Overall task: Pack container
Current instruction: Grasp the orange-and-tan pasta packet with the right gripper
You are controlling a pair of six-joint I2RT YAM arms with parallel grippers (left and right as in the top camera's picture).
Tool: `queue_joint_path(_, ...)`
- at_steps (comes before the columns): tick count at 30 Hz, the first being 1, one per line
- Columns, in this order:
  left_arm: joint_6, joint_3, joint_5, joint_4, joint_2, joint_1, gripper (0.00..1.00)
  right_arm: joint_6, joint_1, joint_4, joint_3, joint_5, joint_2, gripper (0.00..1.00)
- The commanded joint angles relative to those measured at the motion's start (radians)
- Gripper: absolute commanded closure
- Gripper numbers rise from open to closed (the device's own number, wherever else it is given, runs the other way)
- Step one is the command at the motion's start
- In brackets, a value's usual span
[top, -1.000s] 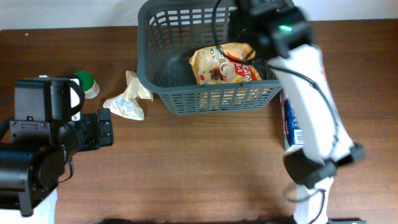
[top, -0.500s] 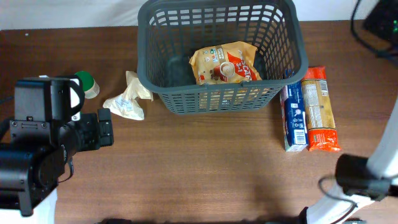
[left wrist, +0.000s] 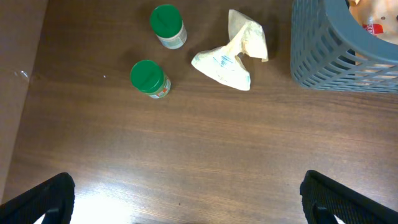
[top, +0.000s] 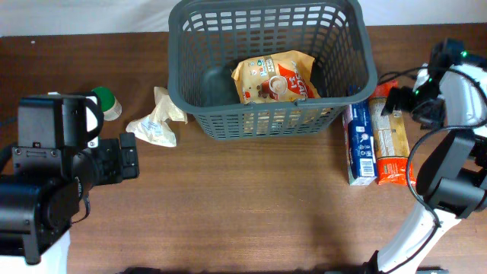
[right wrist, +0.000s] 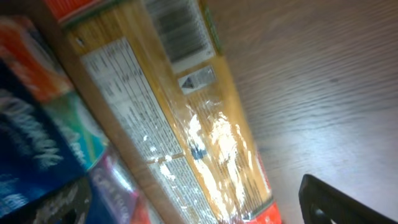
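**Fig. 1. Pack container: hazards at the approach to the second packet**

The table (top: 251, 221) carries the container (top: 259, 122), which stands at its far edge with one snack bag (top: 274, 78) inside. The container's right wall lies just beside the blue packet (top: 359, 144), so a careless swing of the right arm would probably shove the container or catch its thick rim.

The right gripper (top: 401, 103) hangs over the far end of the orange packet (top: 392, 141), jaws spread wide and holding nothing. In the right wrist view the orange packet (right wrist: 168, 112) lies a narrow gap away from the blue packet (right wrist: 37, 143). Closing here risks trapping both, or nipping only the film. The wrap looks glossy and may slip. A grip near one end would likely let the long packet droop and snag the lattice.

The left gripper (left wrist: 193, 208) is likewise released and well apart from its work. The crumpled bag (left wrist: 233, 53) sits near the container's left corner, and a pinch on loose wrapping may tear or slide off.

The two green-lidded jars (left wrist: 168, 25) (left wrist: 149, 78) stand upright. A glancing finger could topple one and set it rolling.
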Motion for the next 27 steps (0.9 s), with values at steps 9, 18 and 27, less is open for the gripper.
queue_joint_path(9,0.002,-0.003,-0.007,0.002,0.004,0.006,0.01,-0.075,0.002,0.228,-0.270,0.009,0.008,0.06)
queue_joint_path(18,0.002,-0.003,-0.007,0.002,0.004,0.006,0.01,0.064,-0.002,0.212,-0.286,0.060,0.007,0.96)
queue_joint_path(27,0.002,-0.003,-0.007,0.002,0.004,0.006,0.01,0.220,0.004,-0.090,0.121,0.011,-0.176,0.96)
